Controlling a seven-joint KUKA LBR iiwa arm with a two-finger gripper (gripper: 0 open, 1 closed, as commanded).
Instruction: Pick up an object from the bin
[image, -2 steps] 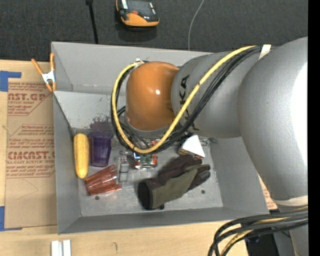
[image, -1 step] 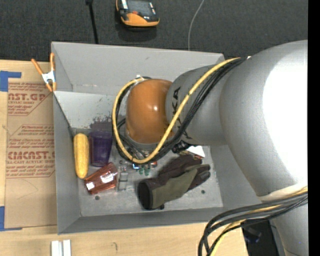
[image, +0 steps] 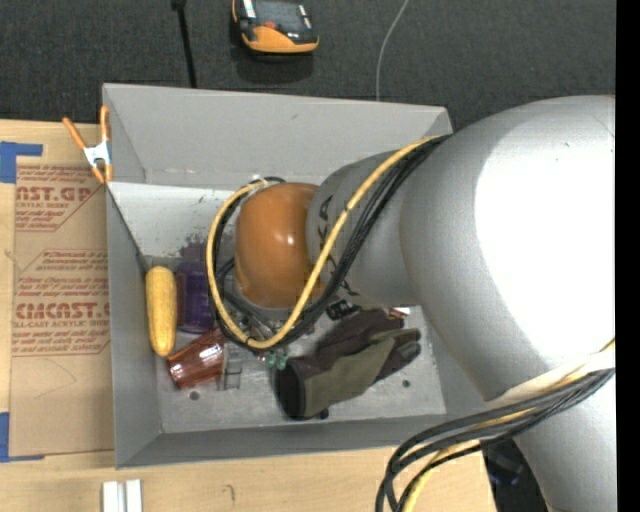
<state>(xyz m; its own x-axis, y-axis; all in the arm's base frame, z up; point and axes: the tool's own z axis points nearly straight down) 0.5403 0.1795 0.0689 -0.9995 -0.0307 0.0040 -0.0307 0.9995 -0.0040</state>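
The pincer (image: 250, 318) is found at the left-middle of the grey bin (image: 130, 400), largely masked by the arm's orange cover (image: 275, 245); whether it is open or closed cannot be told. A purple thing (image: 195, 300) is seen just to its left, and a red-brown translucent cup (image: 197, 362) just below that. A yellow corn cob (image: 160, 308) is laid along the left wall, beside the purple thing. A dark olive glove (image: 345, 365) is spread near the front wall. Bare floor is left at the back-left and along the front edge.

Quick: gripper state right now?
Gripper: cannot be told; it is down in the grey metal bin, beside a reddish-brown translucent plastic cup.
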